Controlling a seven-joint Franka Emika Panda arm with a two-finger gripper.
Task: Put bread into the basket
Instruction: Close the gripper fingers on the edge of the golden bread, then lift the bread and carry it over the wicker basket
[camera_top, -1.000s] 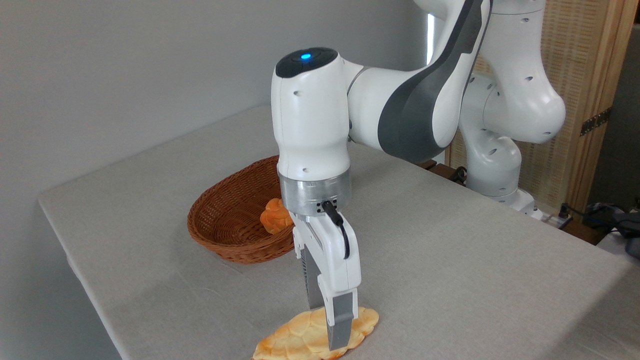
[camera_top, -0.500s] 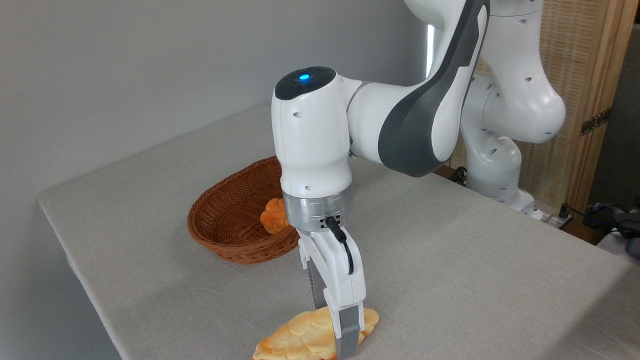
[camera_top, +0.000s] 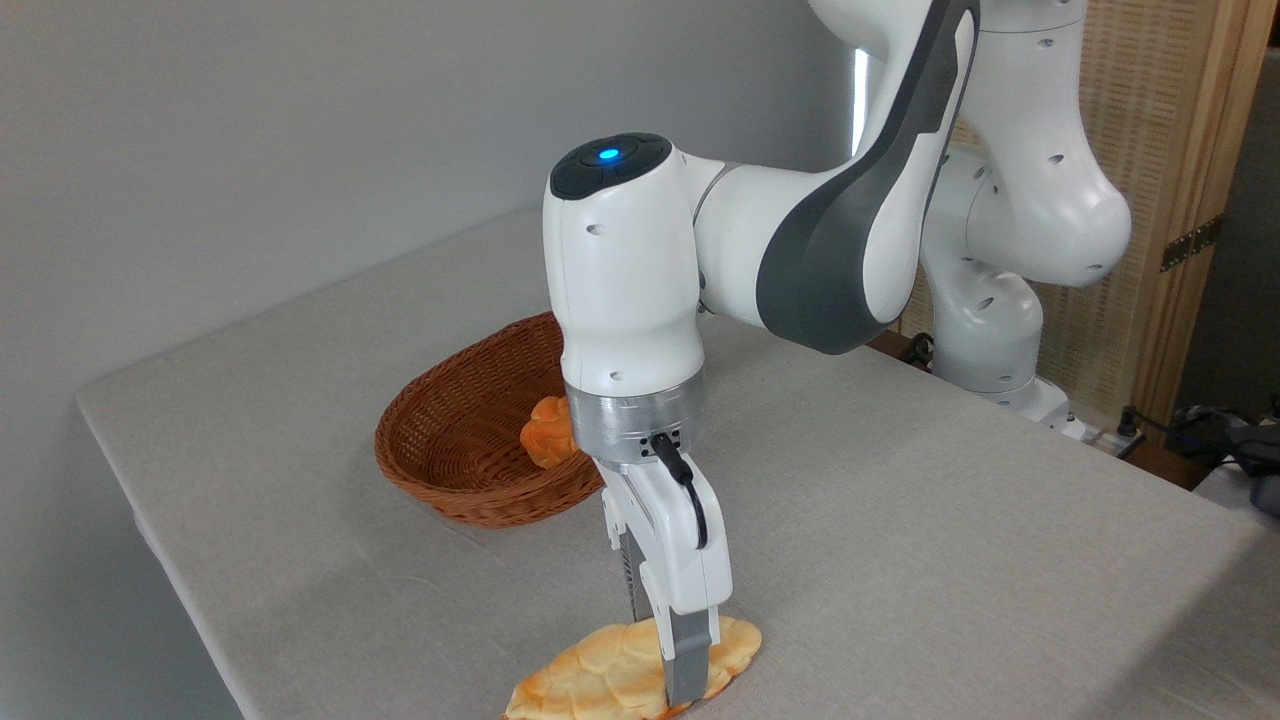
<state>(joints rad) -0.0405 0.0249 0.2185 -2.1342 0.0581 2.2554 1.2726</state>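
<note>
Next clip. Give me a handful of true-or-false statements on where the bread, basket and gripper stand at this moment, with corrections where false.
1. The bread lies on the table, outside the basket. True.
2. The basket is empty. False: a small orange bun sits in it.
3. The gripper is down at the bread. True.
4. The basket lies nearer the camera than the bread. False: it lies behind the bread.
5. The basket is tipped over. False: it sits upright.

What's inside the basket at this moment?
One small orange bun lies inside the basket, toward its right side. The rest of the visible floor is bare wicker. The arm covers the basket's right end, so that part cannot be checked. The bread lies outside it.
</note>
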